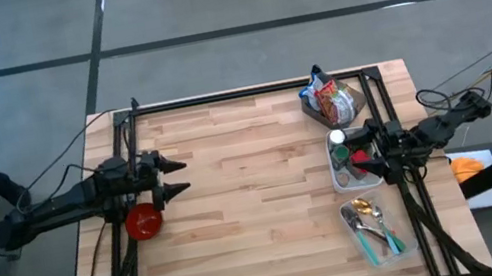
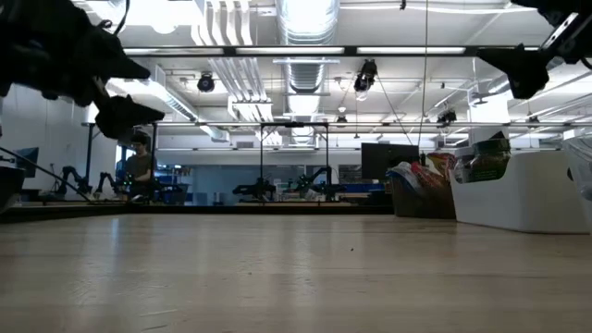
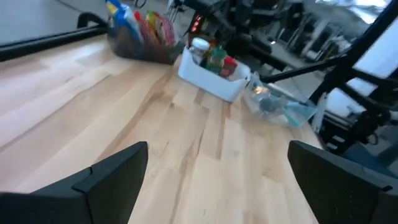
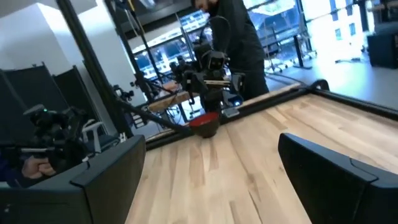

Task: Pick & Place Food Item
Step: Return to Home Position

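The right end effector (image 1: 359, 159) hangs over the white bin (image 1: 338, 181) at the right side of the worktop (image 1: 258, 207), its two dark fingers (image 4: 106, 174) spread wide with nothing between them. The green seasoning can (image 3: 214, 57) stands inside that bin, packed in beside a white-capped container (image 1: 336, 137) and something red (image 1: 362, 155). Just behind the bin, touching or nearly touching it, slumps a crinkled snack bag (image 1: 331, 100). Its print is bright, but too small to read. In front of the bin, a little apart, the transparent bin (image 1: 405, 234) holds a cluster of spoons (image 1: 367, 216), one gold-coloured bowl uppermost and greenish handles pointing to the front edge.

Across the worktop, well apart from all this, the left end effector (image 1: 181, 174) is raised over the left side, likewise splayed and empty. A red bowl (image 1: 144, 220) sits just beside it, partly under the arm.

A person in dark clothing (image 4: 230, 31) stands beyond the left edge of the worktop, behind the left arm.
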